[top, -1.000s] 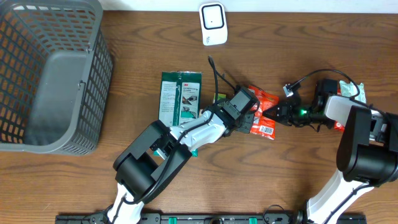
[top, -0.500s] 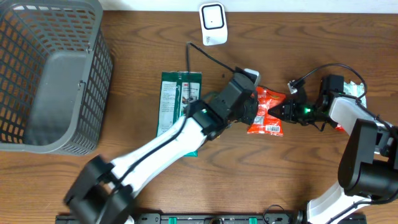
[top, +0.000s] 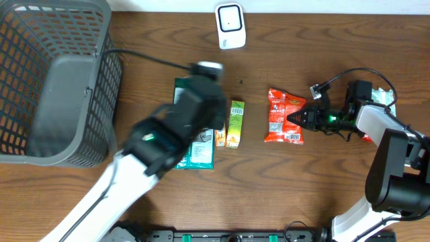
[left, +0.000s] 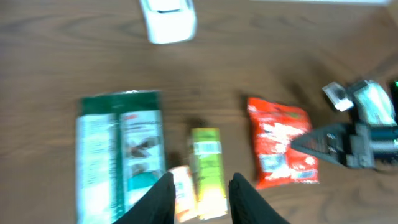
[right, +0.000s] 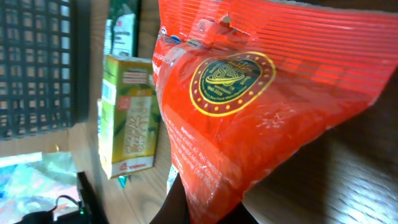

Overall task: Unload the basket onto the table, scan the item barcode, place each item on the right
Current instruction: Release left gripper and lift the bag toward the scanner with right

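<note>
Nearest the robot, the left arm (top: pixel 161 144), smeared by blur in the overhead view, hangs over the middle of the wooden table (top: pixel 322 195). The left gripper (left: pixel 199 200) shows two dark fingers (left: pixel 160 200) set a narrow way apart, with nothing between them and clear above the goods. Below it in the left wrist view lies a green carton (left: pixel 207 168) with a small orange packet (left: pixel 185 183) touching its left side. Further left is a flat green-and-white retail pack (left: pixel 121 155), partly covered by the arm from overhead. To the right and apart from the carton is the item to be scanned, a red snack bag (top: pixel 282 115), with a white printed panel on its upper face too small to read. The right gripper (top: pixel 292 119) is closed tight on the bag's right edge, dark fingertips pinching the foil. The right wrist view is nearly filled by red film bearing a round gold emblem, and whether the bag is raised off the wood cannot be told. A silvery-green packet (top: pixel 384 98) lies by the table's right edge, partly under the right arm. A black cable (top: pixel 134 57) runs from the left arm toward the grey mesh basket (top: pixel 60 81) at far left. The white scanner (top: pixel 230 25) stands at the far edge, well apart from the bag.
</note>
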Robot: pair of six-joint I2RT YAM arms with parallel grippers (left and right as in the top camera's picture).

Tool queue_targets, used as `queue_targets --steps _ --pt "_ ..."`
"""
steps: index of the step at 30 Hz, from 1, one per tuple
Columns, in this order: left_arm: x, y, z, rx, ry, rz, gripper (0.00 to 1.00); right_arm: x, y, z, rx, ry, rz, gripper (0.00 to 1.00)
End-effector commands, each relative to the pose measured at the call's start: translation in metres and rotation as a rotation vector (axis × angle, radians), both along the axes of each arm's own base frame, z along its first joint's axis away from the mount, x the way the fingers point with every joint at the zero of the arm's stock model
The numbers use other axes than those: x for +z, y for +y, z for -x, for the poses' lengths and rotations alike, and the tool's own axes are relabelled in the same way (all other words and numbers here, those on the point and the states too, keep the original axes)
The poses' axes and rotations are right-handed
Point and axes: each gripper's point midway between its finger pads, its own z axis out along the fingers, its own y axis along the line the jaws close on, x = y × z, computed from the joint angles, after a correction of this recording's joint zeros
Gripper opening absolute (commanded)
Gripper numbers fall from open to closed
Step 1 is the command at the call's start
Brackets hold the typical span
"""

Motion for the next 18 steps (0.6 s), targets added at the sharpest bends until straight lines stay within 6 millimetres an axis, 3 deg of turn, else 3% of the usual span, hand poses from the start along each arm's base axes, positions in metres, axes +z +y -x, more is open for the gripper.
queue_targets --steps 1,7,12,14,18 --pt "0.023 0.055 0.001 0.179 -0.018 0.053 0.31 0.034 0.015 -0.004 0.028 -0.070 -0.170 0.01" --pt "0.037 0.097 0.012 0.264 -0.026 0.085 0.42 0.076 0.022 -0.019 0.008 -0.078 -0.369 0.01" --pt "0.035 0.127 0.011 0.352 -0.012 0.075 0.50 0.096 0.020 -0.034 -0.003 -0.146 -0.294 0.01" --pt "0.032 0.131 0.011 0.357 0.004 0.069 0.50 0.113 0.018 -0.040 -0.013 -0.188 -0.258 0.01" --pt "0.033 0.129 0.011 0.307 0.024 0.111 0.48 0.166 0.021 -0.048 -0.001 -0.352 -0.174 0.01"
